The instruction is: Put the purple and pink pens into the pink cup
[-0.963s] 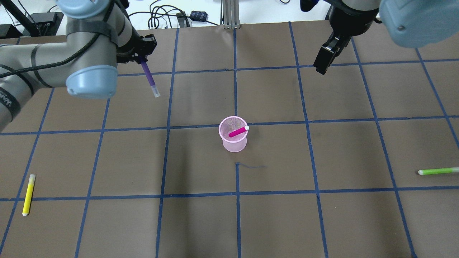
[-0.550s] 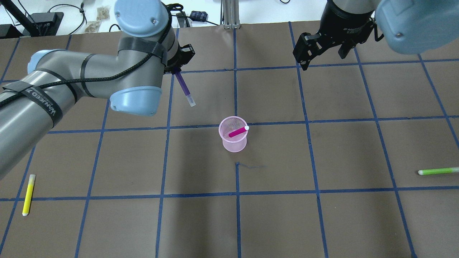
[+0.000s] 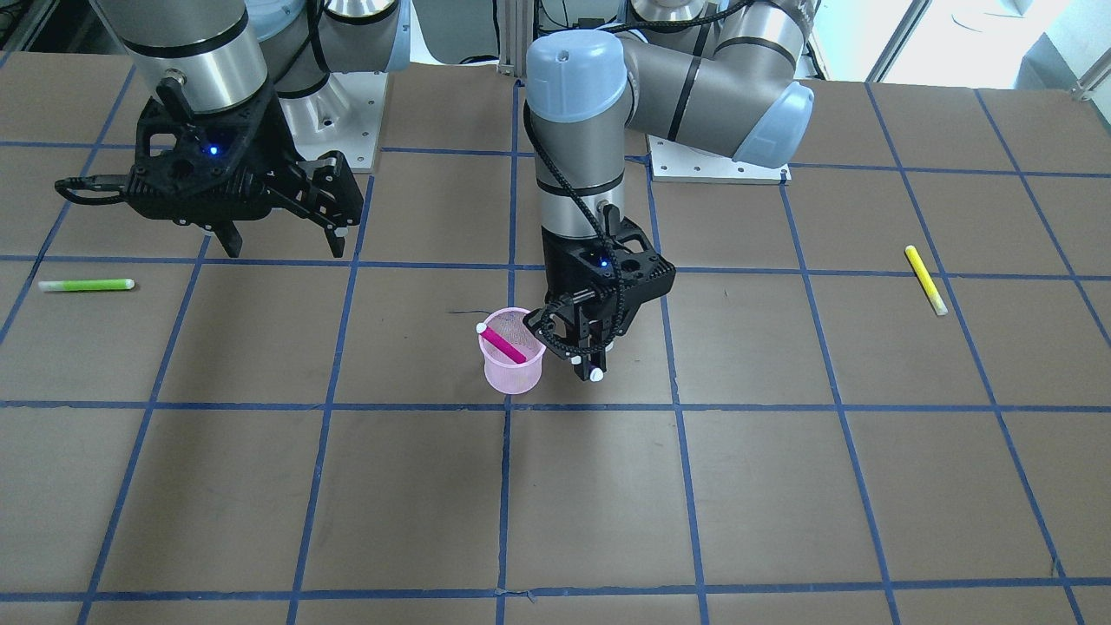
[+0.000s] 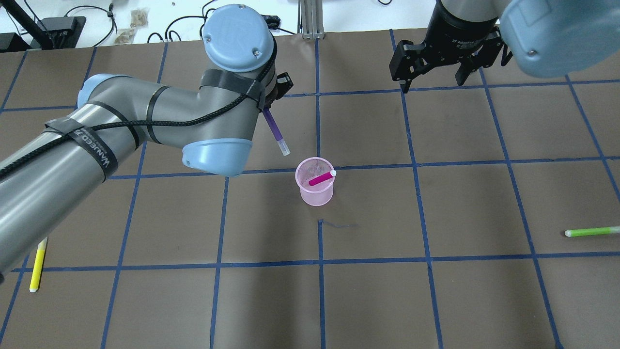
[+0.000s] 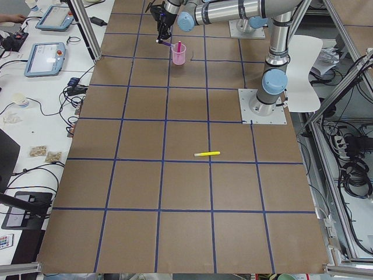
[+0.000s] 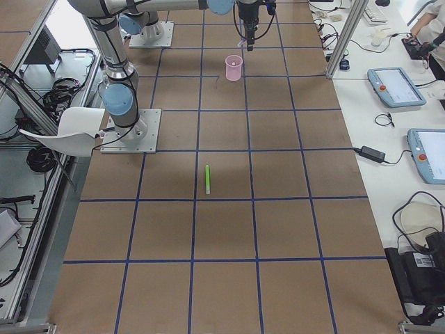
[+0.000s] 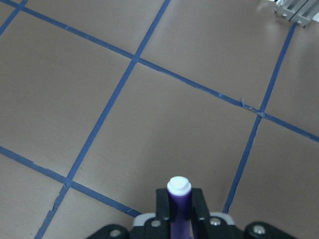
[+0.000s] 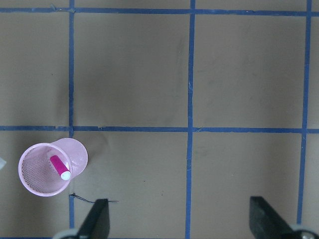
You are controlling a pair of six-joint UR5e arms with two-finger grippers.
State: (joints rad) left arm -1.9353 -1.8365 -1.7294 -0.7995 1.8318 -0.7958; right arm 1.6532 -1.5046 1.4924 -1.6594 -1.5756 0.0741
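Progress: my left fingers, clamped on the purple pen, have swung in beside the pink cup, probably just short of its rim. The pink pen already sits inside; my right fingers hang wide, empty.

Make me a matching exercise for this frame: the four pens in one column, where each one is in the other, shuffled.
1 pink pen
2 purple pen
3 yellow pen
4 green pen

A on the table, robot's right side
B gripped in the left claw
C inside the pink cup
D on the table, robot's left side

Pairs: 1-C, 2-B, 3-D, 4-A
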